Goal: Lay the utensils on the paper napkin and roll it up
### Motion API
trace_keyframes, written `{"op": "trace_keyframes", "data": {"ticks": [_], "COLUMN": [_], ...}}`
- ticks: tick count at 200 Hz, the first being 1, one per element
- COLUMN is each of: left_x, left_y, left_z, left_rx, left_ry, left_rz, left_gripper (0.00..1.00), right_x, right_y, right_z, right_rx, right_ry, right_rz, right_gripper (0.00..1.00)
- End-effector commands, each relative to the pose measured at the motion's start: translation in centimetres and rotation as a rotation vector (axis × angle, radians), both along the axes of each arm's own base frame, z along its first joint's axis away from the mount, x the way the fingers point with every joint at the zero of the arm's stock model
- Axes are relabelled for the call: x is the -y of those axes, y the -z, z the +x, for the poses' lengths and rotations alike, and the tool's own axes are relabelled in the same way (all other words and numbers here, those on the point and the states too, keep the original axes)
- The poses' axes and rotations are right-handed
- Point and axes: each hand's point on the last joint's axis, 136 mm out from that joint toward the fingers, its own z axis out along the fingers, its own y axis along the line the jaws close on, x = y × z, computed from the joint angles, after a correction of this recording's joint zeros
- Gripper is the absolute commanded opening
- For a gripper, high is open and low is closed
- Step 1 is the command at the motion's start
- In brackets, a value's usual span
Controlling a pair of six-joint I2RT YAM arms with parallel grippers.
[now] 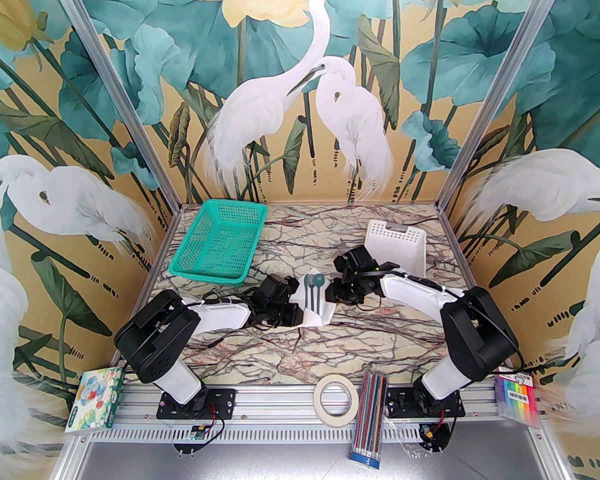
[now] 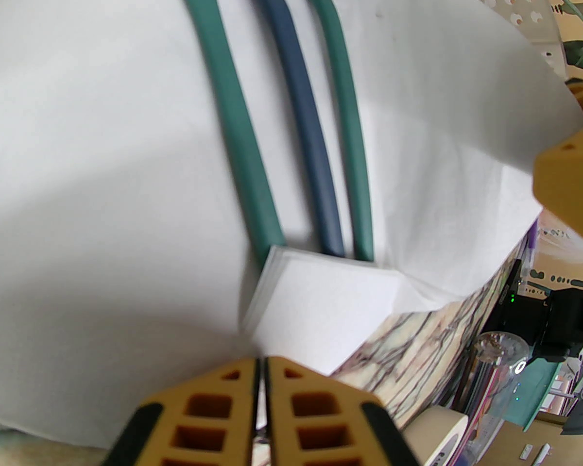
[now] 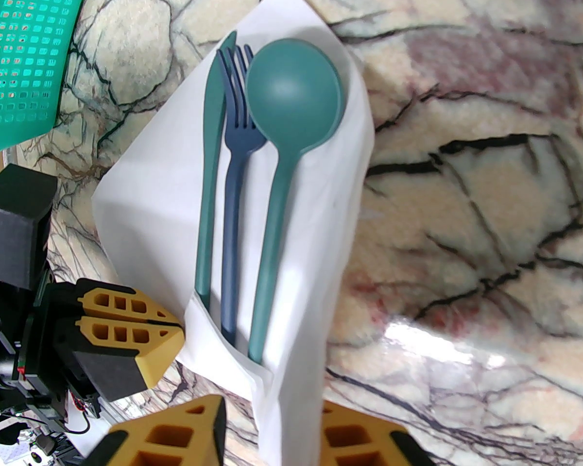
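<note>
Table, veined marble (image 3: 466, 187) | thin white paper napkin (image 3: 150, 202) is spread on it, near corner tucked over handles | left gripper (image 2: 261, 364) is pinched on left edge, right gripper (image 3: 272, 406) spread astride right flap, for rolling | green plastic knife (image 3: 209, 163), navy fork (image 3: 233, 187), green spoon (image 3: 291, 90) are centred.

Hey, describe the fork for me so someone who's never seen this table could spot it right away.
In the middle of the marble table lies a white napkin with three utensils side by side. The fork is the middle one, between the knife and the spoon. It alone is dark blue with tines; both neighbours are green.
</note>
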Motion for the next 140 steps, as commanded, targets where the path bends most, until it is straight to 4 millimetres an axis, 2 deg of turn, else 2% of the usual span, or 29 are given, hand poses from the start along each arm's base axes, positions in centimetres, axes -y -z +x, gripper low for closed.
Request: {"op": "trace_keyframes", "data": {"ticks": [1,29,45,77,102,140], "left_x": [-0.7,-0.7,-0.7,-0.6,-0.6,-0.5], "left_y": [1.0,1.0,1.0,0.9,0.9,1.0], "left_z": [-0.5,-0.5,-0.5,-0.4,-0.3,-0.4], "left_rx": [-0.035,-0.036,-0.035,-0.032,-0.032,-0.035], "left_ry": [0.000,0.002,0.003,0.000,-0.001,-0.003], "left_rz": [0.041,0.042,0.043,0.040,0.037,0.031], "left_gripper": [0.14,0.14,0.14,0.14,0.13,0.13], "right_x": [0.5,0.7,0.3,-1.8,-3.8,-5.6], "right_y": [-1.2,-1.6,-1.9,-2.4,-2.4,-1.6], "right_z": [0.7,0.7,0.6,-0.1,-0.2,0.3], "right_rx": [0.044,0.052,0.045,0.009,-0.011,-0.022], "right_ry": [0.006,0.007,-0.006,-0.050,-0.068,-0.069], "right_rz": [-0.029,-0.035,-0.016,0.098,0.175,0.198], "right_gripper": [0.27,0.22,0.16,0.09,0.09,0.09]}}
